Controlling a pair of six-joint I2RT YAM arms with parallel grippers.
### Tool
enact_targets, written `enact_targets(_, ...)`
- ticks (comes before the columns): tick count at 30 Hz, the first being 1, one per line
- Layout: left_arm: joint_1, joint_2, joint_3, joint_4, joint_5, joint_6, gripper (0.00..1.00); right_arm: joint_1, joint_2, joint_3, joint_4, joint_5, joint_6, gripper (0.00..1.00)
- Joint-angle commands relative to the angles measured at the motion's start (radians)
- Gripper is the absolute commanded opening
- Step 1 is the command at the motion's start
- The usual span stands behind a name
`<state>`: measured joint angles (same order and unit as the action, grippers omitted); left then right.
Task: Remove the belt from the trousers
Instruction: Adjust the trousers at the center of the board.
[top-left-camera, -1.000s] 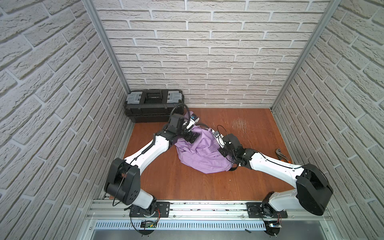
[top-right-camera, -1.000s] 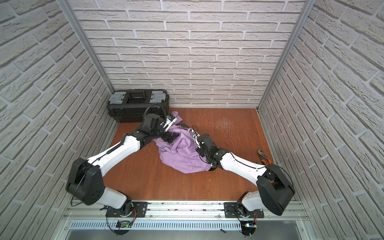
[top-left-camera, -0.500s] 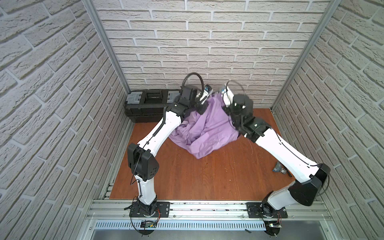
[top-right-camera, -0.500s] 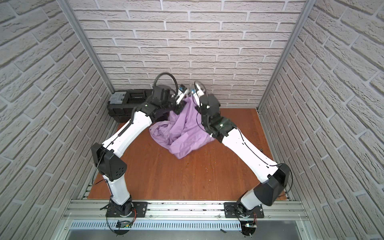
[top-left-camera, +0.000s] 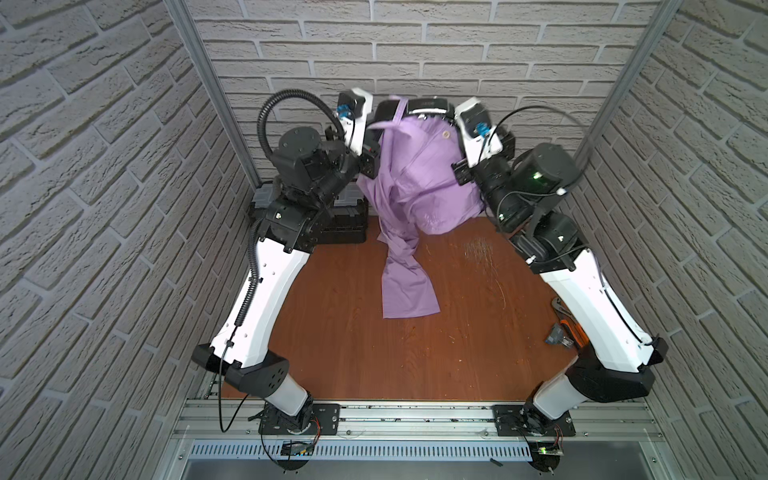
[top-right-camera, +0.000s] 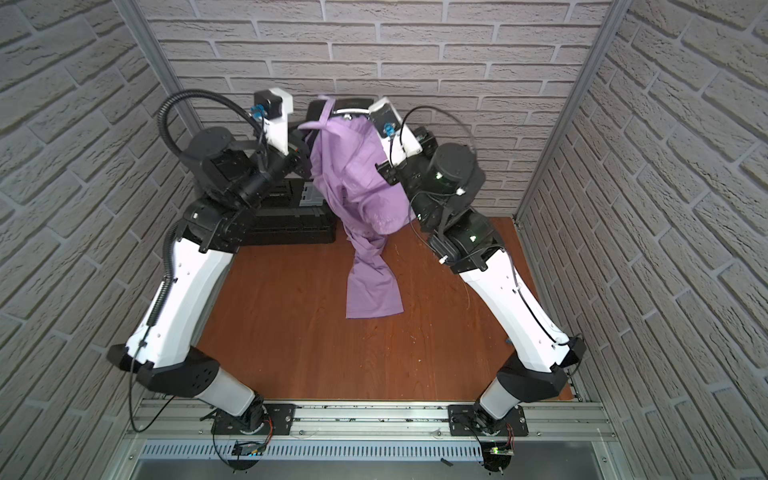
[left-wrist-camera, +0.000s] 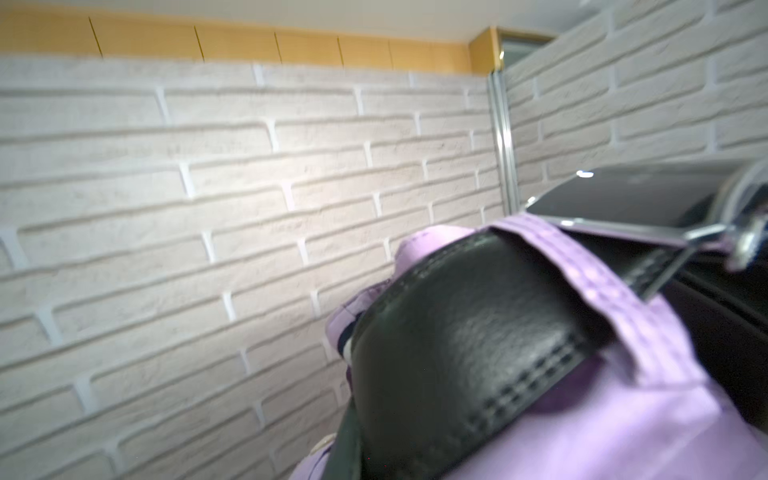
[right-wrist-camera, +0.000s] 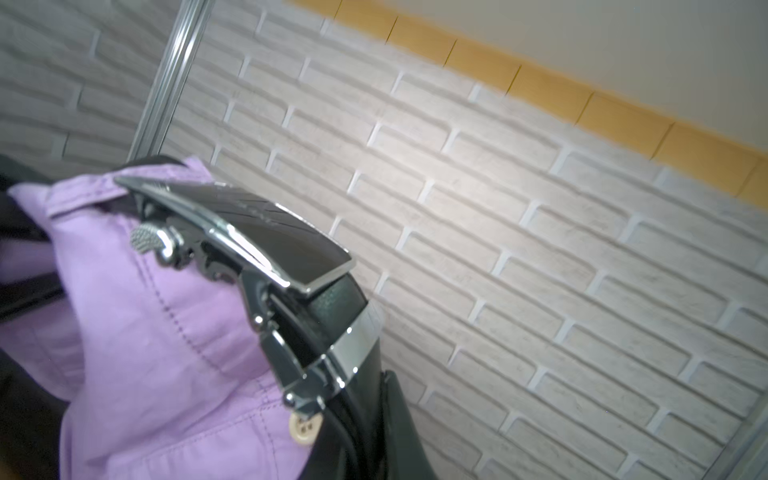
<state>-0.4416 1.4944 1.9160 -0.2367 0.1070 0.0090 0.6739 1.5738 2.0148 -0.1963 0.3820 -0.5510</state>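
Trousers (top-left-camera: 409, 178) are hanging in mid-air, one lilac leg (top-left-camera: 405, 291) trailing onto the wooden floor (top-left-camera: 353, 340) nearest the viewer. Farther back, above a black toolbox (top-left-camera: 345, 226), the left gripper (top-left-camera: 380, 124) and the right gripper (top-left-camera: 454, 124) are each clamping the waistband (right-wrist-camera: 124, 270), jaws closed tight. Farthest back, the belt (left-wrist-camera: 457, 332) is running under a belt loop (left-wrist-camera: 582, 274), its silver buckle (right-wrist-camera: 266, 237) sitting just beside the button (right-wrist-camera: 305, 428), near the brick back wall (top-left-camera: 415, 50).
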Motion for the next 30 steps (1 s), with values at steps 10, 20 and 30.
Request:
enact_targets(10,0.075,-0.312,-0.856,-0.1,-0.025,-0.2,0.0,-0.073,0.045,-0.46,-0.102,-0.05,0.23,0.03)
enact_targets(20,-0.305,-0.506,-1.431,0.151,-0.35,-0.532,0.36,-0.073,-0.009,-0.966,0.078,-0.15,0.291,0.03)
enact_targets(30,-0.362,-0.789,-1.343,0.1,-0.357,-0.248,0.89,-0.042,-0.132,-1.252,0.415,-0.101,0.047,0.03)
